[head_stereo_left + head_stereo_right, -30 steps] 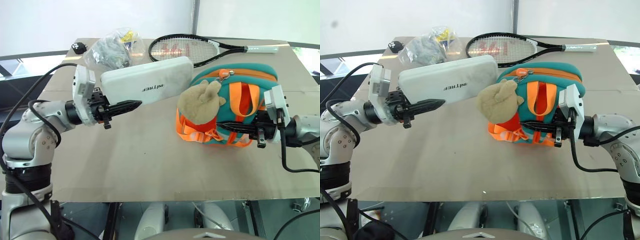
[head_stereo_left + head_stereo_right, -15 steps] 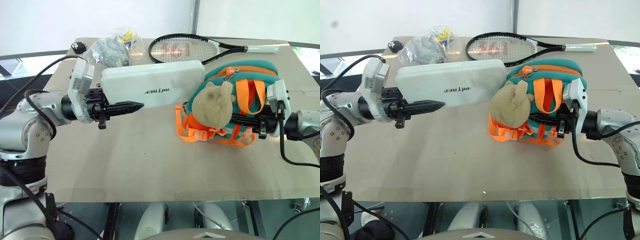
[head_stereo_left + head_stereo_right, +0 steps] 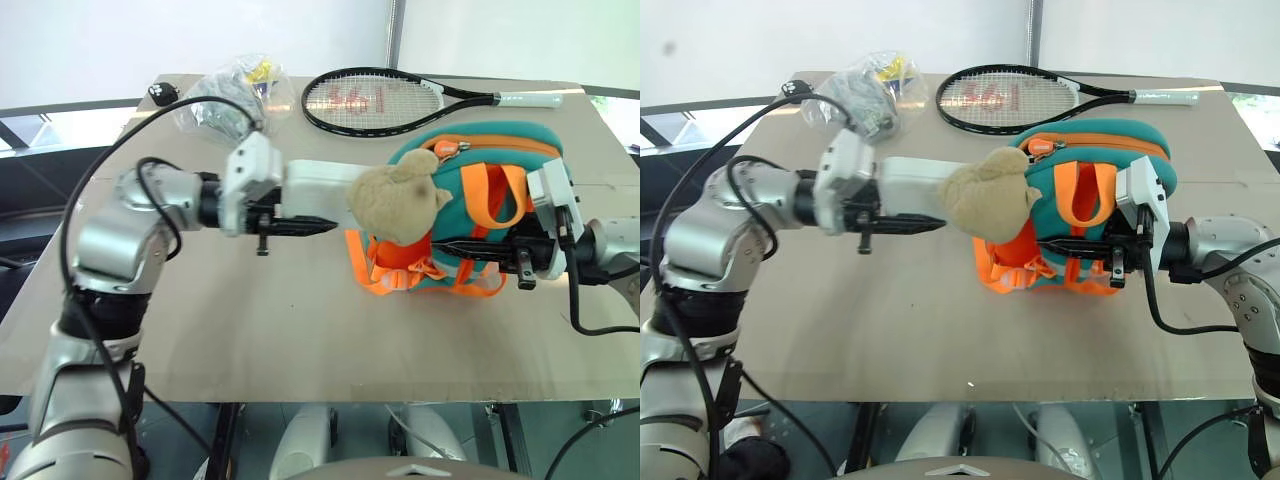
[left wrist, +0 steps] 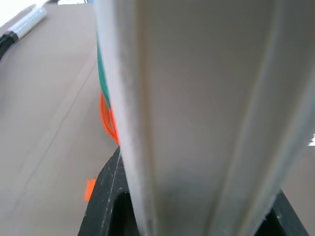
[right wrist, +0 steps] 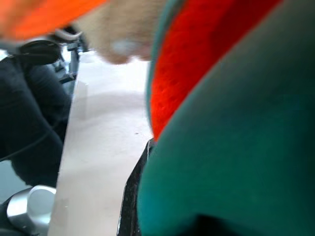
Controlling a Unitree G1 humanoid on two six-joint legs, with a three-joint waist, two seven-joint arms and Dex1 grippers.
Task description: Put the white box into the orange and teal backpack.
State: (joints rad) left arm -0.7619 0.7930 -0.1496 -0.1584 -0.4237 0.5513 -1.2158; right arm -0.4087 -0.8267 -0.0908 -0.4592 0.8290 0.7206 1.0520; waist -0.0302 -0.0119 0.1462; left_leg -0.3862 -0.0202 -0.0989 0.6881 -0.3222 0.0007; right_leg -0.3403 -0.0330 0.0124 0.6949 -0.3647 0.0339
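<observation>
On the far left of the desk [image 3: 300, 330] a clear plastic bag [image 3: 232, 92] of grey items lies at the back edge, with a small black object [image 3: 160, 94] beside it. The left pincer [image 3: 300, 225] is clamped on the white box [image 3: 315, 185], held level above the desk with its far end behind the tan plush toy [image 3: 395, 200], which blocks the sight of where the box meets the bag opening. A black racket [image 3: 375, 100] lies behind, close to the backpack. The orange and teal backpack [image 3: 500, 150] stands right of centre, and the right pincer [image 3: 470, 247] is clenched on its front fabric among the orange straps [image 3: 385, 272]. The left wrist view shows the box's white edge [image 4: 197, 113] between black fingers [image 4: 106, 191], with orange and teal just past it; the right wrist view shows teal fabric [image 5: 236, 162] pressed close against a black finger [image 5: 135, 191].
</observation>
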